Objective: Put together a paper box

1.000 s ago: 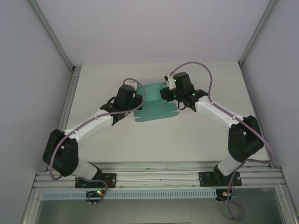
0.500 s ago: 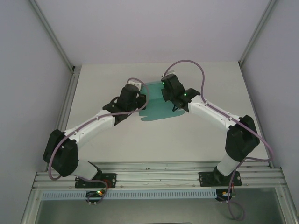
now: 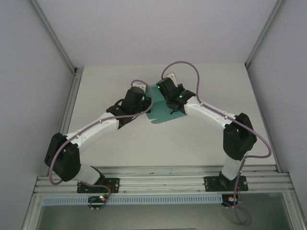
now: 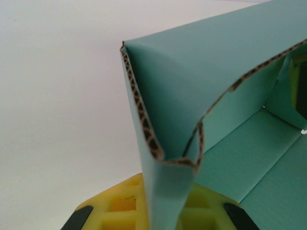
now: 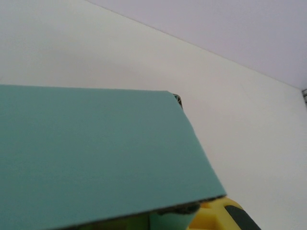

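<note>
Paper box (image 3: 160,115) near table (image 3: 201,143) centre

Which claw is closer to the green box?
Neither: it's a tie, as both are on it. The left claw pinches a folded wall on the left side of the box. The right claw sits against its far right panel.

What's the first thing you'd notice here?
The bright teal paper box, half folded in the middle of the white table, catches the eye first. Both arms lean in over it: the left gripper pinches a raised flap, and the right gripper is close against its far side.
</note>
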Tool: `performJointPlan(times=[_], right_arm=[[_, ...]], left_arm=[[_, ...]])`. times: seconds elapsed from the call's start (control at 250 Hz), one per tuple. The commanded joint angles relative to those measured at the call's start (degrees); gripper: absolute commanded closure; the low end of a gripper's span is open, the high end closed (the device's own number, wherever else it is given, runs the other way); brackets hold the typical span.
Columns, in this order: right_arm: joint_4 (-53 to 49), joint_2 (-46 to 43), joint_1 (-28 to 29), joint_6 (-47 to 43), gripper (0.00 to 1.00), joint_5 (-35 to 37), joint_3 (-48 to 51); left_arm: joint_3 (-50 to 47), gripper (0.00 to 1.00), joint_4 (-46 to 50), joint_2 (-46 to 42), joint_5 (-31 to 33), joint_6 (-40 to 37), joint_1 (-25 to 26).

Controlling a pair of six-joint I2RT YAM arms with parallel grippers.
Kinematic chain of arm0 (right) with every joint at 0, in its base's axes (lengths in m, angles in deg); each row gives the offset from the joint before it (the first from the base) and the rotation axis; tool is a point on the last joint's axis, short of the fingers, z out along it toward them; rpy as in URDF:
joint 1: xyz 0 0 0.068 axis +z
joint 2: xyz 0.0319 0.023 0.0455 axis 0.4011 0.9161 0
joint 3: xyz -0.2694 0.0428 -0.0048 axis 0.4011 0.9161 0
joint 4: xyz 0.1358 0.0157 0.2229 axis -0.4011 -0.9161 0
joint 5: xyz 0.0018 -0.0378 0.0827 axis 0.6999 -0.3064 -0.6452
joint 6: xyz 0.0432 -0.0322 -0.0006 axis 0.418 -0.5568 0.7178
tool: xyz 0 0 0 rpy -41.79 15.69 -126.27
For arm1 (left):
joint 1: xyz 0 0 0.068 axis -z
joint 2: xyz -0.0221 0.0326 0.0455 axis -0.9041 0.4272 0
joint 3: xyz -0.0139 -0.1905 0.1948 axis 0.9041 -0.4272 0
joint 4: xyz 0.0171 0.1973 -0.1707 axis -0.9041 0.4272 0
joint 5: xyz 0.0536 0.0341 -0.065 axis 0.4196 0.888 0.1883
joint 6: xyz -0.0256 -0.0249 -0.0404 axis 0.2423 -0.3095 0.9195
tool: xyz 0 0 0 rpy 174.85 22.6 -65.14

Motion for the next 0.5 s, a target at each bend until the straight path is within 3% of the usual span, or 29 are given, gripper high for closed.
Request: performJointPlan(times=[0.0, 0.076, 0.136, 0.208, 0.371, 0.451, 0.499], right_arm=[[-5.3, 4.3, -5.9, -8.4, 1.00, 23.5, 2.9], [-6.9, 3.7, -5.9, -4.9, 1.00, 18.7, 2.4], [-4.8, 1.0, -5.9, -3.2, 0.99, 9.7, 4.0], [4.4, -4.3, -5.4, -3.9, 0.96, -3.6, 9.6], [24.4, -16.6, -6.5, 0.1, 0.72, -33.3, 22.2], [29.2, -20.8, -7.6, 3.0, 0.63, -41.7, 25.2], [29.1, -22.4, -8.0, 3.0, 0.51, -46.0, 25.4]], left_arm=[[2.8, 1.00, 4.9, -3.1, 2.9, -1.4, -1.2], [3.1, 1.00, 4.6, -2.8, 2.5, -1.1, -1.4], [2.9, 1.00, 3.7, -2.5, 2.0, -1.1, -1.4], [2.3, 1.00, 2.1, -2.4, 0.3, -1.0, -1.6], [1.7, 1.00, -0.1, -2.1, -2.3, -1.0, -1.9], [1.7, 1.00, -0.2, -2.1, -2.8, -1.5, -2.0], [1.5, 1.00, -0.5, -2.0, -3.2, -1.7, -2.1]])
